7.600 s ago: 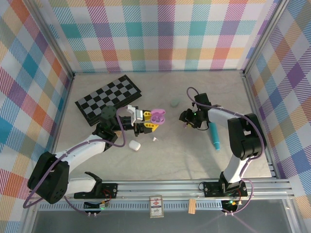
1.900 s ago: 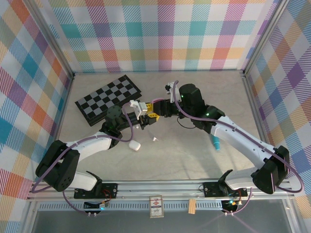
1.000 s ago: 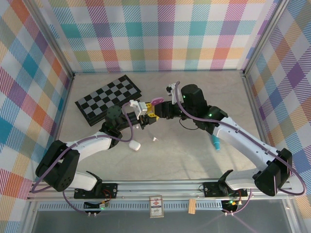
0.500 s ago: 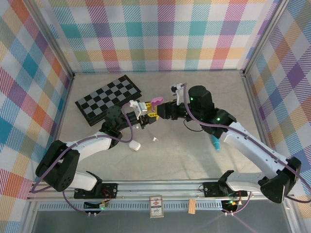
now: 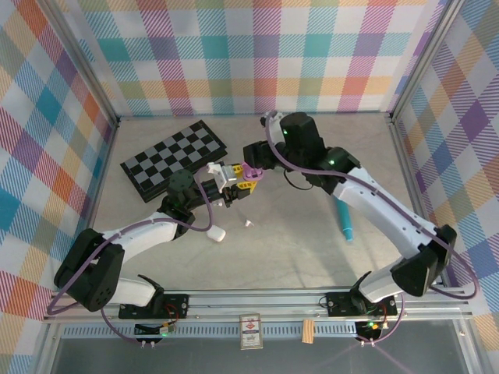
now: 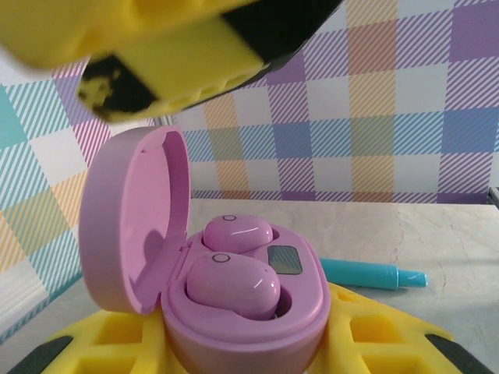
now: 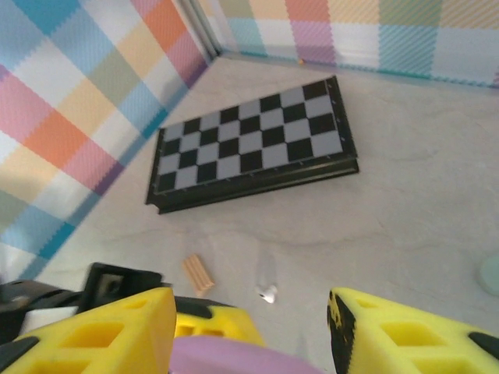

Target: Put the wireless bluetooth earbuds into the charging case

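Note:
My left gripper [image 5: 236,185] is shut on a purple charging case [image 5: 249,173] and holds it up over the table. In the left wrist view the case [image 6: 300,308] sits between the yellow pads [image 6: 374,339], lid [image 6: 132,226] swung open to the left. Two purple earbuds lie in its wells, one in front [image 6: 232,285] and one behind [image 6: 238,232]. My right gripper [image 5: 253,156] hovers just above the case, open. Its yellow fingers [image 7: 101,331] stand wide on either side of the purple lid [image 7: 234,360]. A white earbud [image 5: 249,224] lies on the table below, and it shows small in the right wrist view [image 7: 267,294].
A folded chessboard [image 5: 175,158] lies at the back left. A white case [image 5: 216,233] rests near my left forearm. A teal pen [image 5: 343,218] lies to the right under my right arm. A small ribbed wooden piece [image 7: 198,274] lies near the white earbud.
My right gripper has swung from the right side of the case to just above and behind it, and its jaws have widened. My left gripper holds the case still.

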